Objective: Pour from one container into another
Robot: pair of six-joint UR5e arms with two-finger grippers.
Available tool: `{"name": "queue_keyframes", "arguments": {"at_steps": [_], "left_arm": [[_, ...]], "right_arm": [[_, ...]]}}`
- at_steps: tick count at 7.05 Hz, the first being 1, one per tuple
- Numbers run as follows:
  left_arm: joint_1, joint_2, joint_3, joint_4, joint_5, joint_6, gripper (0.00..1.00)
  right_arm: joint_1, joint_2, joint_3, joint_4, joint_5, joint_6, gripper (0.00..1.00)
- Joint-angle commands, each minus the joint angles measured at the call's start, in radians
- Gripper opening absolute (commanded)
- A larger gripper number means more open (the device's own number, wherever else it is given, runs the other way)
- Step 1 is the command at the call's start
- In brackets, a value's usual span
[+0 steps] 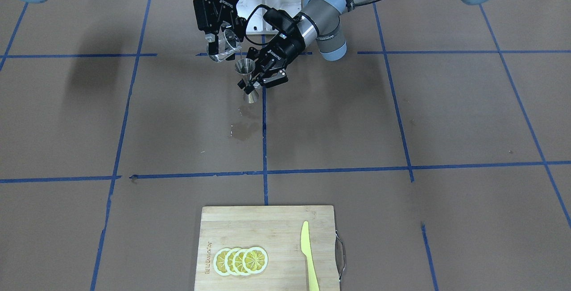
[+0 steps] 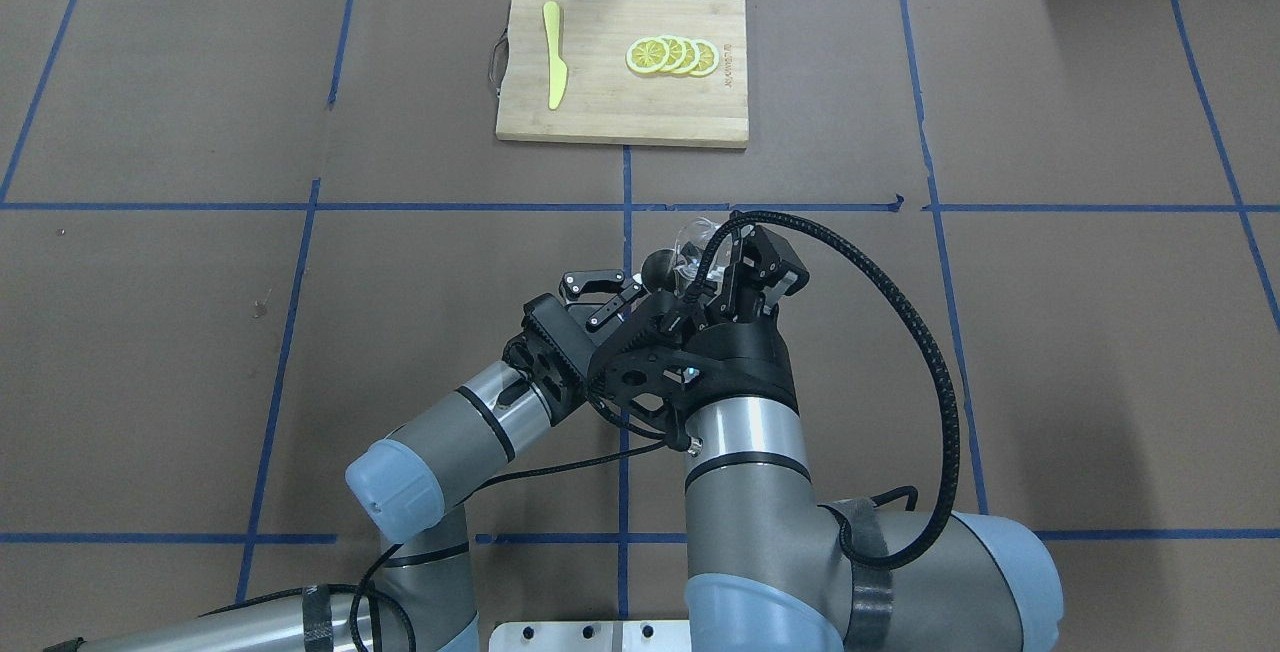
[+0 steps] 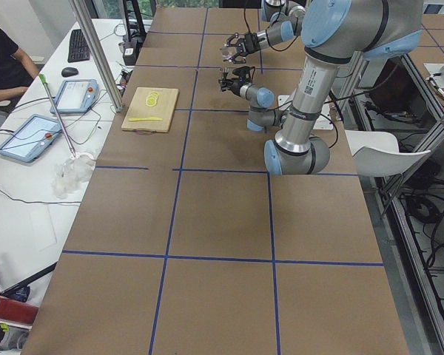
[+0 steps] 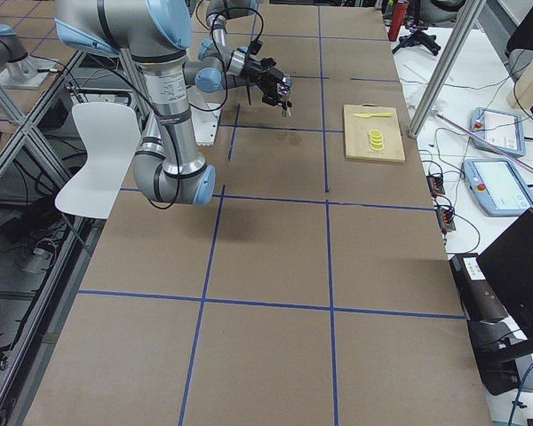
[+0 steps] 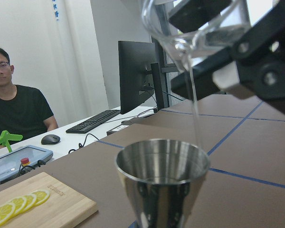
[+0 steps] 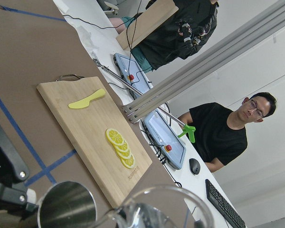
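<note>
In the front-facing view, the closest thing at the bottom middle is the wooden cutting board (image 1: 267,222). It has 4 overlapping lemon slices (image 1: 241,260) on its left part and a yellow-green knife (image 1: 308,255) lying lengthwise on its right part.

Further up, about mid-frame on the brown table (image 1: 401,117), there's a dark wet patch (image 1: 244,130) just left of the vertical blue tape line.

Just above that, upper middle, is the steel jigger (image 1: 245,66), upright with its wide mouth up. The left gripper (image 1: 252,84) comes in from the upper right and its 2 fingers are clamped on the jigger's narrow waist.

Right behind it, up and to the left, the right gripper (image 1: 221,43) is closed around the clear glass cup (image 1: 229,45). The cup is tipped over hard, with its lip hanging just over the jigger's mouth.

The left wrist view shows it best: a thin stream (image 5: 194,109) runs from the cup's lip at the top of the frame down into the jigger's open cone at the bottom middle.
</note>
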Motion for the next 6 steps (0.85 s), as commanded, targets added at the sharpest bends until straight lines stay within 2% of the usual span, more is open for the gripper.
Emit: {"name": "queue_keyframes", "arguments": {"at_steps": [1, 6], "left_arm": [[0.008, -0.001, -0.001, 0.0, 0.0, 0.001, 0.0], [0.01, -0.006, -0.003, 0.002, 0.0, -0.001, 0.0]], "right_arm": [[0.0, 0.0, 0.0, 0.0, -0.007, -0.028, 0.0], [0.002, 0.0, 0.001, 0.0, -0.026, -0.093, 0.0]]}}
